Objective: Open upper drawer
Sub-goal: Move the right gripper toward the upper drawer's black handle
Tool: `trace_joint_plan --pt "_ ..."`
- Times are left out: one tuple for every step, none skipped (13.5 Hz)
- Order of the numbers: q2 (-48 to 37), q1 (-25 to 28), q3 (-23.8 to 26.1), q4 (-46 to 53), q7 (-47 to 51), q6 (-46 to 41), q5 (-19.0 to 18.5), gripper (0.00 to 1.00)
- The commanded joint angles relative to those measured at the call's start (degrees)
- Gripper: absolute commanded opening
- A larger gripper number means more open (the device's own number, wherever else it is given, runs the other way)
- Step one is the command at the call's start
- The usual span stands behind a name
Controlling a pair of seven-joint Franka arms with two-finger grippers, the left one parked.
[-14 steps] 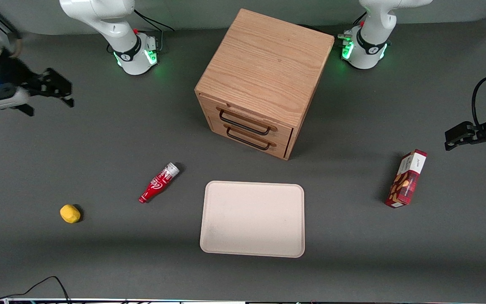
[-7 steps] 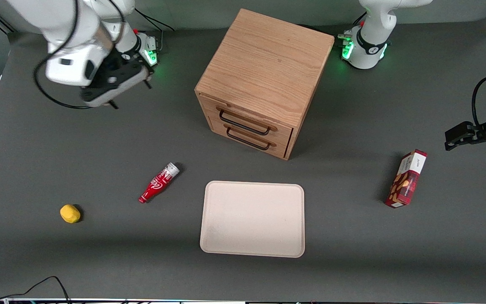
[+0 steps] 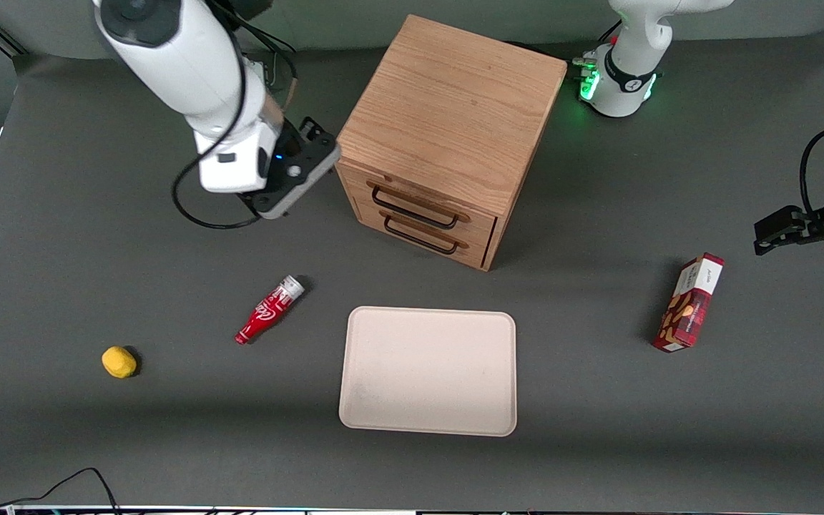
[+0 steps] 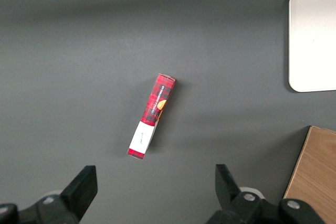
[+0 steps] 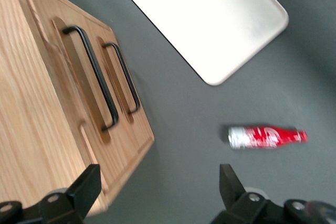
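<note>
Wrist view: spread gripper fingers

even, soft overhead light; the gripper hangs just beside the cabinet, which throws a faint shadow. the tray near the gripper glares white, and the bottle blurs slightly.

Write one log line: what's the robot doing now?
phase: approach | gripper: open, beside cabinet | upper drawer: closed, handle untouched
</note>
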Motion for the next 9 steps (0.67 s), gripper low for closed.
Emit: trace_joint_plan --pt "4.4 2.6 1.2 2.7 -0.3 2.6 -3.3 1.0" --pt "5.6 2.7 1.5 2.7 -0.3 3.4 -4.2 1.0" --pt "6.5 3.1 1.9 2.6 -0.5 4.6 -4.6 1.0" --pt "7.9 3.2 1.9 2.5 -0.6 5.8 -4.9 1.0" --pt "9.0 3.4 2.9 2.3 -0.6 7.6 -5.0 1.0" --pt "10.1 3.8 3.8 2.3 -0.3 9.6 -5.4 1.0" --pt "11.0 3.9 4.1 2.0 -0.2 11.4 -5.6 1.0" --pt "11.9 4.0 4.2 1.6 -0.2 12.7 -5.6 1.0" --pt "12.4 4.0 4.4 1.5 -0.2 13.6 -5.5 1.0"
